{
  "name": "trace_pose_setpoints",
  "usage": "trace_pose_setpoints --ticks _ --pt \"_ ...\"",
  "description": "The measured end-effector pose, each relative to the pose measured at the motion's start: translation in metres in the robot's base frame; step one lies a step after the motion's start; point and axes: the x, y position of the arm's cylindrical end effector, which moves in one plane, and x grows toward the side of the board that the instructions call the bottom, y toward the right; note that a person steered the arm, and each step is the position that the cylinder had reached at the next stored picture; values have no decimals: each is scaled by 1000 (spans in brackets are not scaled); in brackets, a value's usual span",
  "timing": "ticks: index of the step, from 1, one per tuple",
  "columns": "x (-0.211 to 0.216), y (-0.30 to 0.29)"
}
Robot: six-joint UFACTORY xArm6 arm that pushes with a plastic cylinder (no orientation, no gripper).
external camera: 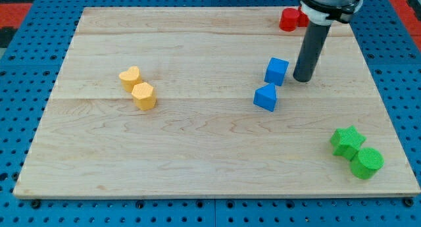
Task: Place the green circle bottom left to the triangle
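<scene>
The green circle [366, 163] lies near the board's bottom right corner, touching a green star [346, 141] just up-left of it. The blue triangle [266, 97] sits right of the board's middle, with a blue cube [276, 71] just above it. My tip [302, 78] rests on the board just right of the blue cube, up-right of the triangle and far above the green circle.
A yellow heart [130, 77] and a yellow hexagon [143, 95] touch each other at the board's left. A red block [290, 19] sits at the top edge, partly behind the rod. The wooden board [197, 154] lies on a blue pegboard.
</scene>
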Motion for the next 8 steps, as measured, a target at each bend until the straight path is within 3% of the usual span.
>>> trace_pose_setpoints --ticks 2,4,5,7,8 --pt "0 3" --pt "25 148" --pt "42 177" --pt "48 177" --pt "73 177"
